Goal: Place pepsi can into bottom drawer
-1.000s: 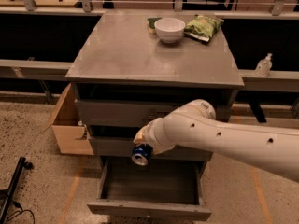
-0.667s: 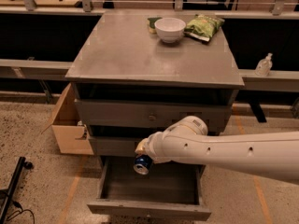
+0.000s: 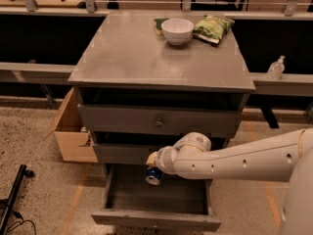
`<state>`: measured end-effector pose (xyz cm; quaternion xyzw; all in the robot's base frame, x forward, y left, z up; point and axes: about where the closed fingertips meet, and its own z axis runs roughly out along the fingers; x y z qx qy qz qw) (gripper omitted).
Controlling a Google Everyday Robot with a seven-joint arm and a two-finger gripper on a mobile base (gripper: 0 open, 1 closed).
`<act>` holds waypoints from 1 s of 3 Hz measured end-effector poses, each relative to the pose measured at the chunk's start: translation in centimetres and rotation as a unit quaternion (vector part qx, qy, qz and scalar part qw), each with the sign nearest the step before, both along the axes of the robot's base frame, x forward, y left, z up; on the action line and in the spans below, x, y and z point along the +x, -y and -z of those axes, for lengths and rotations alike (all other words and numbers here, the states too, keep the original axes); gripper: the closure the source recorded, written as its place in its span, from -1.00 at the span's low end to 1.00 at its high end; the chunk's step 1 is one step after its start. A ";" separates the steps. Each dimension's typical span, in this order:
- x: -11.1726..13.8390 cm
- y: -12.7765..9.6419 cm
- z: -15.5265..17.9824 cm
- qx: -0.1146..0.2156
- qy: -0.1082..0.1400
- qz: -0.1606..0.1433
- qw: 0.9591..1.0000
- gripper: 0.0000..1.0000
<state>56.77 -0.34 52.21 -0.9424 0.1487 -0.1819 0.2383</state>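
The pepsi can [image 3: 154,176] is a small dark blue can with a silver end, held at the tip of my white arm. My gripper [image 3: 155,164] is shut on the pepsi can and holds it tilted just above the open bottom drawer [image 3: 161,202], over its back middle part. The bottom drawer is pulled out, a wide shallow grey box, and nothing lies on the part of its floor that shows. The fingers are mostly hidden behind the wrist.
The grey cabinet top [image 3: 132,58] carries a white bowl [image 3: 177,30] and a green chip bag [image 3: 213,28] at the back. A cardboard box [image 3: 73,131] stands left of the cabinet. A clear bottle [image 3: 276,68] sits on the right ledge.
My arm has moved down and a little forward with the can, from the middle drawer's height to just above the open bottom drawer.
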 end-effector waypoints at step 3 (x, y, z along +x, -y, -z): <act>-1.9 -1.4 7.4 -0.018 0.005 -0.060 0.998 1.00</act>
